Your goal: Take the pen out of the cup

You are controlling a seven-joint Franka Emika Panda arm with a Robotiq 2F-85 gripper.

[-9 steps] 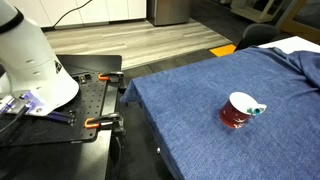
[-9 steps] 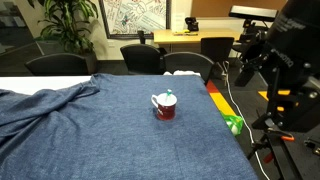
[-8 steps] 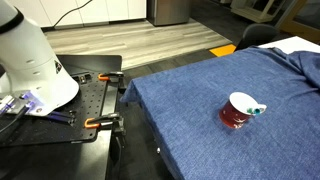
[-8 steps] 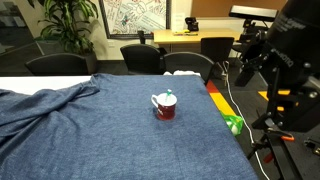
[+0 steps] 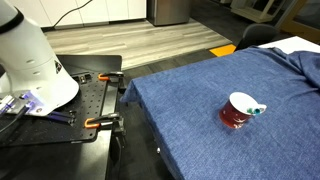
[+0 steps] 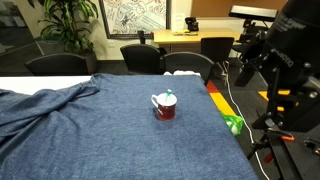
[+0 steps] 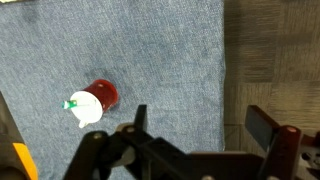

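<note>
The dark red cup (image 5: 237,113) with a white inside stands on the blue cloth in both exterior views (image 6: 165,107). The teal pen (image 5: 257,110) rests in the cup and sticks out over its rim (image 6: 168,94). In the wrist view the cup (image 7: 97,100) lies far below, with the pen (image 7: 72,103) poking out at its left. My gripper (image 7: 202,120) is open and empty, high above the cloth's edge, well to the right of the cup. The gripper itself shows large at the right of the second exterior view.
The blue cloth (image 5: 210,90) covers the table and is bunched at one end (image 6: 40,100). The robot's white base (image 5: 30,60) stands on a black plate with orange clamps (image 5: 95,122). Office chairs (image 6: 140,58) and a camera stand (image 6: 275,70) ring the table.
</note>
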